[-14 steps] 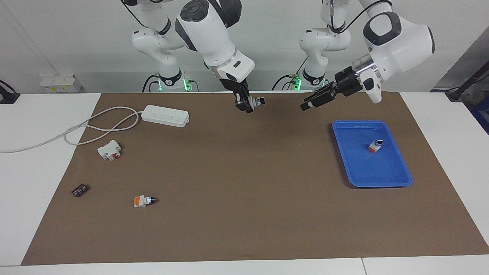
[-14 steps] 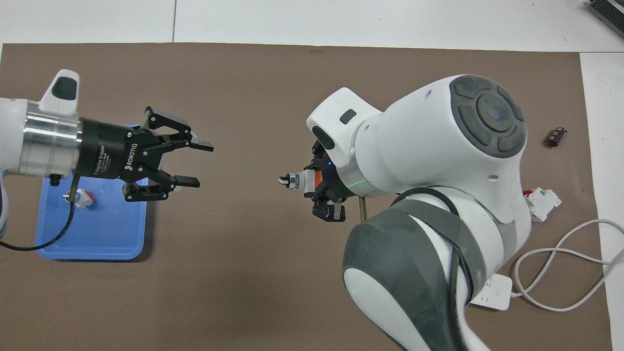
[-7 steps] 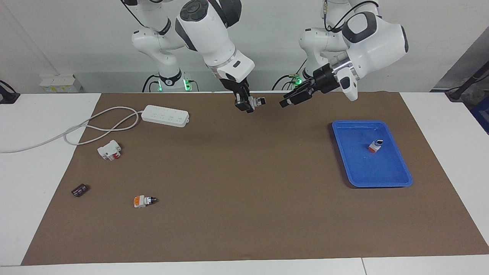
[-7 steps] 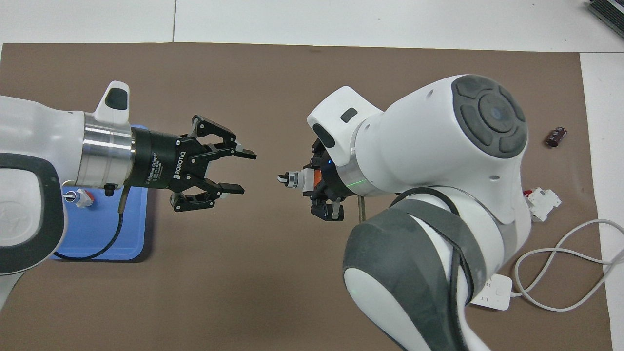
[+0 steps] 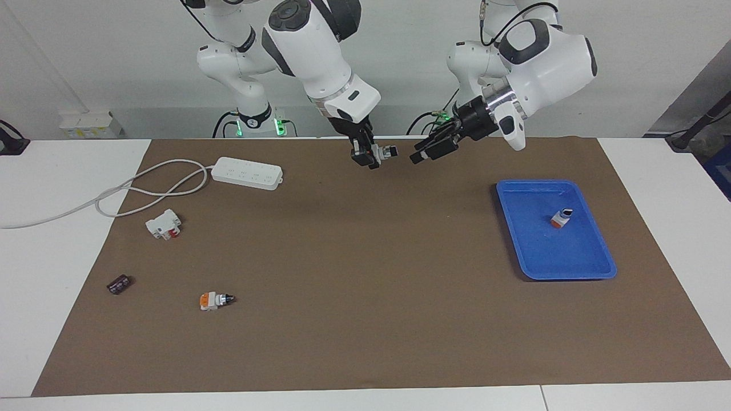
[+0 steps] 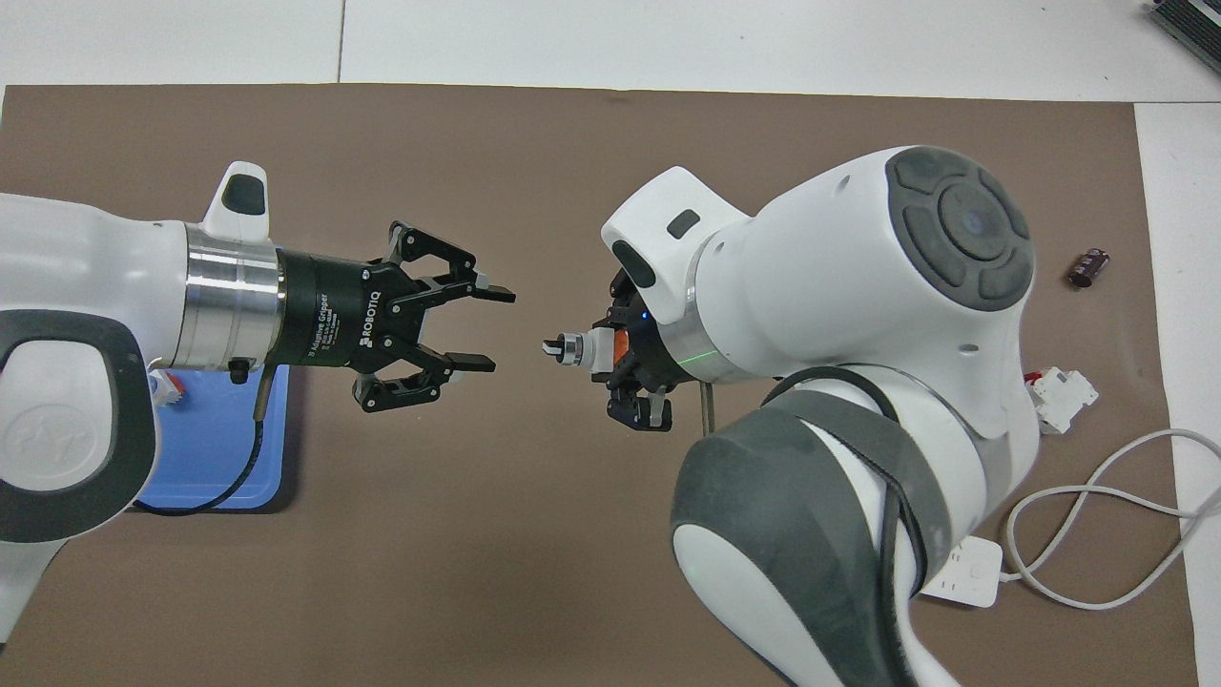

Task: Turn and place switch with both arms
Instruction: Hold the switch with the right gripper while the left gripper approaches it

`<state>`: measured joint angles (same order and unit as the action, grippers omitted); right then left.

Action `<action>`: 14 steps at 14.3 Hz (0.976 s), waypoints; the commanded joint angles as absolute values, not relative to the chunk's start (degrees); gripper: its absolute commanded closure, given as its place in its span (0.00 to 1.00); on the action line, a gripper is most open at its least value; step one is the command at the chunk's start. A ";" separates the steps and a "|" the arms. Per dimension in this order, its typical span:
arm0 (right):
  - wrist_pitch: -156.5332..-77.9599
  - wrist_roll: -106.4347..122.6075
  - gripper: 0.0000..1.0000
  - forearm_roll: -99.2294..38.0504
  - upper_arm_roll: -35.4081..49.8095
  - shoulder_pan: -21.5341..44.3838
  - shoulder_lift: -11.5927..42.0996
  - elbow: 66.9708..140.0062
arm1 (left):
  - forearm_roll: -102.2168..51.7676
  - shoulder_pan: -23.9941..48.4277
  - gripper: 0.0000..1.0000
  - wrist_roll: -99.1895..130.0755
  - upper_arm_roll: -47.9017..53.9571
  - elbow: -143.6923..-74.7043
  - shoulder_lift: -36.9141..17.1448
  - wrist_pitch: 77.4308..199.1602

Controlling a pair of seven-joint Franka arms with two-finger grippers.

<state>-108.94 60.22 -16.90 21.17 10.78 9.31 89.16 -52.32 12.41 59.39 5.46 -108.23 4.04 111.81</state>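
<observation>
My right gripper (image 5: 367,155) is shut on a switch (image 5: 384,152) and holds it in the air over the middle of the brown mat, at the robots' end. Its black knob points at my left gripper (image 5: 418,156). The held switch also shows in the overhead view (image 6: 577,349), with an orange face against my right gripper (image 6: 622,353). My left gripper (image 6: 493,329) is open, level with the knob, a short gap away and not touching it. A second switch (image 5: 216,300) lies on the mat far from the robots. A third (image 5: 562,217) lies in the blue tray (image 5: 594,268).
A white power strip (image 5: 246,173) with its cable lies at the right arm's end, near the robots. A white-and-red breaker block (image 5: 164,224) and a dark chip (image 5: 119,283) lie on the mat at that same end. The tray sits at the left arm's end.
My left arm has swung from over the tray toward the middle, bringing its open gripper close to the held switch's knob. My right gripper and the switch have stayed still.
</observation>
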 commanded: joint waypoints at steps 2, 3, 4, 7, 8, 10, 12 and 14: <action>-109.42 60.03 1.00 -18.72 21.62 9.84 8.79 89.74 | -54.92 14.23 0.42 63.80 5.01 -111.88 6.24 115.84; -109.42 60.03 1.00 -18.72 21.62 9.84 8.79 89.65 | -55.63 14.50 0.43 64.33 5.01 -112.32 6.68 116.27; -109.42 60.03 1.00 -18.72 21.62 9.84 8.79 89.65 | -56.07 14.76 0.43 65.21 5.10 -113.19 6.85 117.58; -109.42 60.03 1.00 -18.72 21.62 9.84 8.79 89.65 | -56.43 17.66 0.47 68.90 5.01 -113.91 7.03 121.11; -109.42 60.03 1.00 -18.72 21.62 9.84 8.79 89.65 | -56.43 17.93 0.48 68.99 5.10 -113.91 7.03 121.03; -109.42 60.03 1.00 -18.72 21.62 9.84 8.79 89.74 | -56.51 18.36 0.50 69.08 5.10 -114.17 7.12 120.94; -109.42 60.03 1.00 -18.72 21.62 9.84 8.79 89.65 | -56.69 18.63 0.56 69.08 5.10 -114.17 7.29 120.59; -109.42 60.12 1.00 -18.63 21.62 9.84 8.79 89.65 | -56.87 18.63 0.59 69.08 5.10 -114.17 7.29 120.50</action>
